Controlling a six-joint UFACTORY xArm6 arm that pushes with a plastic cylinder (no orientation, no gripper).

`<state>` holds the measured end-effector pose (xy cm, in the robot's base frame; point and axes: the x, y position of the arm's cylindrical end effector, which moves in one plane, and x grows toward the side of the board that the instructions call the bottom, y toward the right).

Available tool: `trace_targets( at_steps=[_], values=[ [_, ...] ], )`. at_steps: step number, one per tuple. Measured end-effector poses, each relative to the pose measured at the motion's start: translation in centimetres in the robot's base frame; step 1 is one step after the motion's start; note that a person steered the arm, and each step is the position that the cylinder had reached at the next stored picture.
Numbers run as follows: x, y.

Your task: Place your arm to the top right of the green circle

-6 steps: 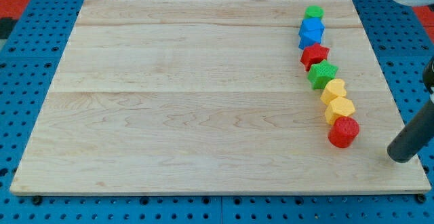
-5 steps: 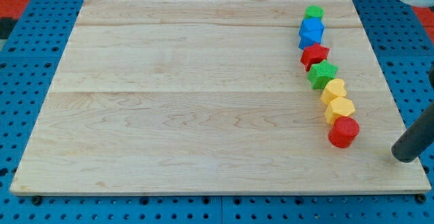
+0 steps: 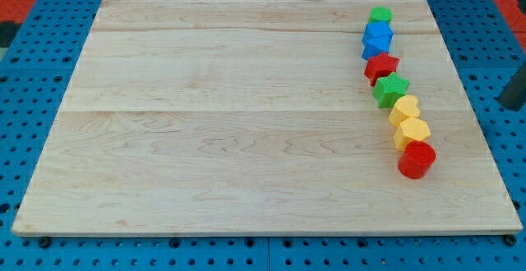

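The green circle [image 3: 380, 14] lies near the board's top right, at the head of a curved line of blocks. Below it follow two blue blocks [image 3: 377, 38], a red star [image 3: 381, 66], a green star [image 3: 391, 89], a yellow heart [image 3: 403, 107], a yellow hexagon [image 3: 412, 130] and a red circle [image 3: 417, 159]. My tip [image 3: 510, 107] shows at the view's right edge, off the board over the blue pegboard. It is far to the right of and below the green circle, level with the yellow heart, touching no block.
The wooden board [image 3: 246, 115] lies on a blue pegboard table [image 3: 33, 98] that surrounds it on all sides. A red area shows in the view's top corners.
My tip has moved up and to the right, from beside the red circle at the board's lower right to off the board's right edge. No block has moved.
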<state>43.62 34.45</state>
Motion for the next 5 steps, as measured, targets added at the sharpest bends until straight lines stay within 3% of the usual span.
trace_targets(
  at_steps=[1,2,4,5],
  values=[
    [-6.2,0.0],
    [-16.3,-0.5],
    [-22.3,-12.7],
    [-21.3,-13.5]
  ],
)
